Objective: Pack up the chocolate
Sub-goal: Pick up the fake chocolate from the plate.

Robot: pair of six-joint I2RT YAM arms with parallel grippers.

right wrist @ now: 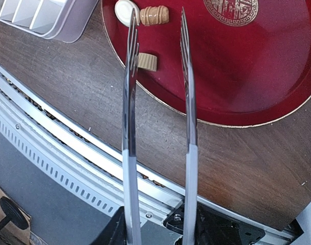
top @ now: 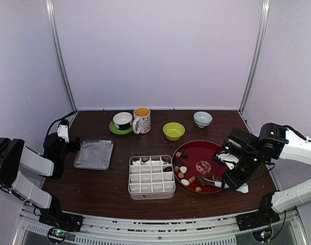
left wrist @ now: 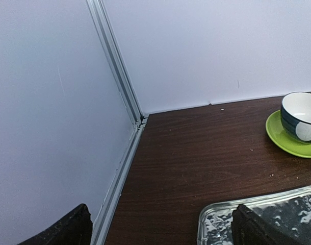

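Right end effector (right wrist: 158, 227): clenched on tongs (right wrist: 188, 102), tips parted over plate (right wrist: 247, 66) rim. Step: picking chocolate (right wrist: 148, 61) ahead. Next: straddle piece, squeeze, carry to box (top: 152, 194).

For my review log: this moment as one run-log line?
left hand: open, by foil tray | right hand: shut on tongs, tips empty over red plate | chocolates: mostly on plate, few in box

Small brown, dark and cream chocolate (top: 181, 172) pieces, lying loose along left side of red plate (top: 216, 153); others seated in divided box (top: 151, 194) compartments.
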